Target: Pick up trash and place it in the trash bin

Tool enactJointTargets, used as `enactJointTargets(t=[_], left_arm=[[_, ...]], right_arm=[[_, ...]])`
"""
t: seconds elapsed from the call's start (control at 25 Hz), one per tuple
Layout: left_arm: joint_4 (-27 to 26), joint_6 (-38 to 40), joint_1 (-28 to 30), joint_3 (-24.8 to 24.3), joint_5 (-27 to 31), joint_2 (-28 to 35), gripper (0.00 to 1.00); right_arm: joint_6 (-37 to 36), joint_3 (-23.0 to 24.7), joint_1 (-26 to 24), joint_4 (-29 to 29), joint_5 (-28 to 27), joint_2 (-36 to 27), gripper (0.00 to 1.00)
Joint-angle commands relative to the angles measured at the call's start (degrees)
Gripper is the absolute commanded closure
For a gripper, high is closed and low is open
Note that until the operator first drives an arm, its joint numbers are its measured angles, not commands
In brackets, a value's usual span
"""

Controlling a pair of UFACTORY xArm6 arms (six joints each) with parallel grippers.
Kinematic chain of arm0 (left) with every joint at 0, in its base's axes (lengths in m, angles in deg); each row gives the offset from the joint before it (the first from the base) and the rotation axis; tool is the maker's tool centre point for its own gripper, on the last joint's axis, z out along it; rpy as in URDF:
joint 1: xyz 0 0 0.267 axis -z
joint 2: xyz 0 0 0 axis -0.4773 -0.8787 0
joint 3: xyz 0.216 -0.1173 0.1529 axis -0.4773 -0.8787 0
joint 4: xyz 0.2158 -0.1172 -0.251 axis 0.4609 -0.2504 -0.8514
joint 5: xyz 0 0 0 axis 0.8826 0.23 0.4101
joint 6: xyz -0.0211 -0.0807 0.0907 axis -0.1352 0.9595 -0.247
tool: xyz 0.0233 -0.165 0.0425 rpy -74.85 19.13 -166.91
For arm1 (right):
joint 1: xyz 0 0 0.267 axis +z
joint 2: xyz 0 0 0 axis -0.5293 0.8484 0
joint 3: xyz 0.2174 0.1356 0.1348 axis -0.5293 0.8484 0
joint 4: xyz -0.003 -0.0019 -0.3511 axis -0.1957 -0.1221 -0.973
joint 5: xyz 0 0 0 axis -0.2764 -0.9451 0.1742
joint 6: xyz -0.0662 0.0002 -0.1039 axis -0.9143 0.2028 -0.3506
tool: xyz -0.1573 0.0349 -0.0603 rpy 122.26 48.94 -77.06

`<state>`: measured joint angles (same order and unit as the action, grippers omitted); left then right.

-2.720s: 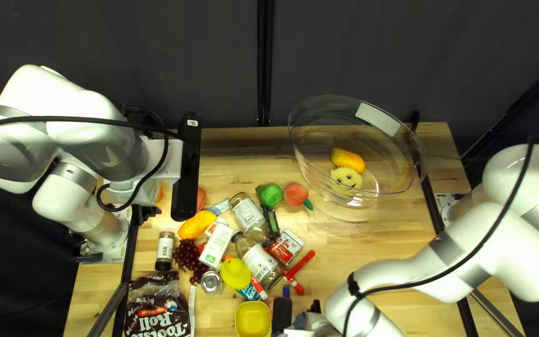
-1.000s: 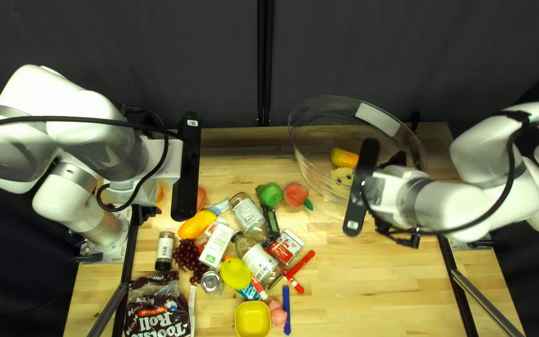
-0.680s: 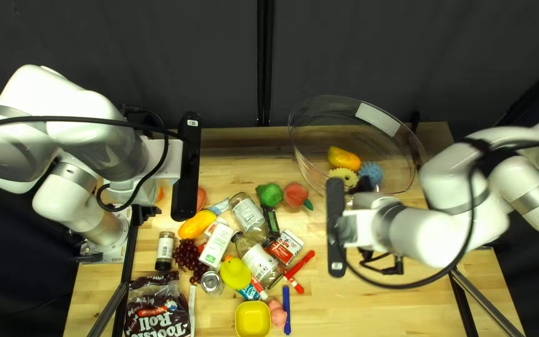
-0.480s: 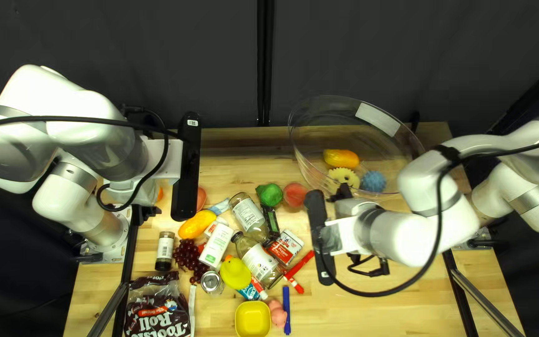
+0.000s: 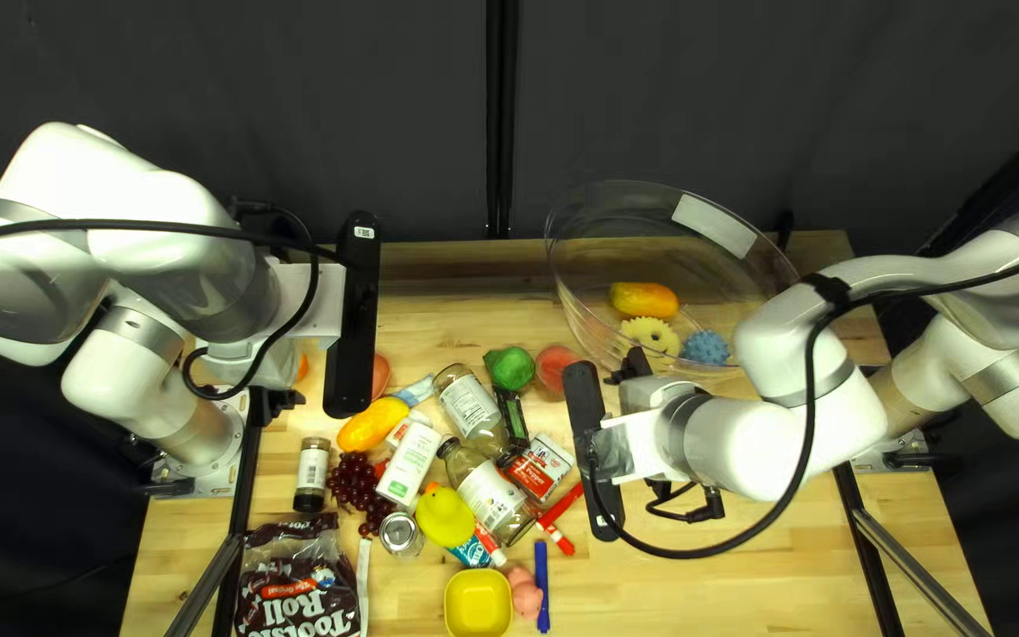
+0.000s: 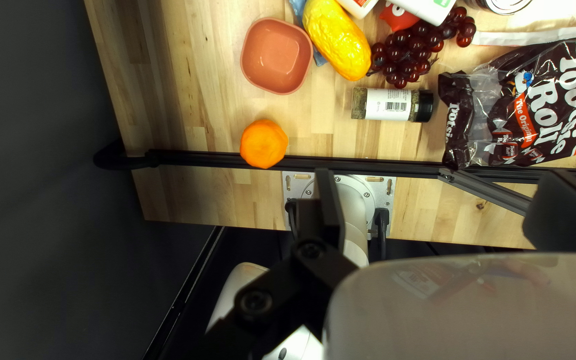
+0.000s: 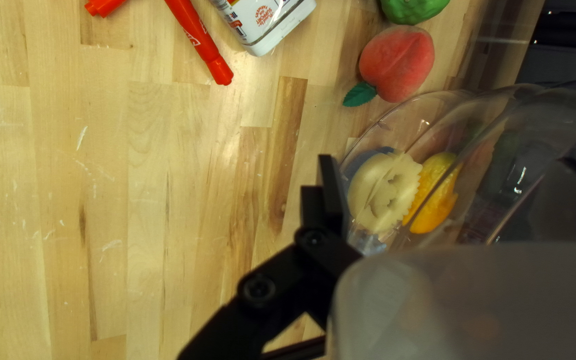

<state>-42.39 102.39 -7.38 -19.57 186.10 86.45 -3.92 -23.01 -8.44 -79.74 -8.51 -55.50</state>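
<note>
- salmon-pink bowl (image 6: 255, 57), sitting pretty much beside a shiny yellow fruit (image 6: 338, 40)
- orange (image 6: 264, 143) right by the black rail (image 6: 381, 165)
- bunch of dark red grapes (image 6: 408, 57) just beside that yellow fruit
- spice jar (image 6: 388, 105) on its side, black cap pointing at a brown candy bag (image 6: 535, 100), kinda crinkly
- white strip (image 6: 515, 38) running along the bag
</note>
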Motion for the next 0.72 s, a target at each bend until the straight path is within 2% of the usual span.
enactJointTargets(t=[0.04,0.2,0.4,0.72], left_arm=[[0.0,0.0,0.0,0.0,0.0,0.0,0.00],[0.0,0.0,0.0,0.0,0.0,0.0,0.00],[0.0,0.0,0.0,0.0,0.0,0.0,0.00],[0.0,0.0,0.0,0.0,0.0,0.0,0.00]], right_arm=[[-5.8,-0.5,-1.1,0.2,-0.9,2.3,0.00],[-14.8,1.5,-4.7,-2.3,3.6,4.9,0.00],[-21.2,2.2,-8.7,-4.6,8.5,8.9,0.00],[-25.7,-6.4,-12.1,-5.2,4.0,20.7,0.00]])
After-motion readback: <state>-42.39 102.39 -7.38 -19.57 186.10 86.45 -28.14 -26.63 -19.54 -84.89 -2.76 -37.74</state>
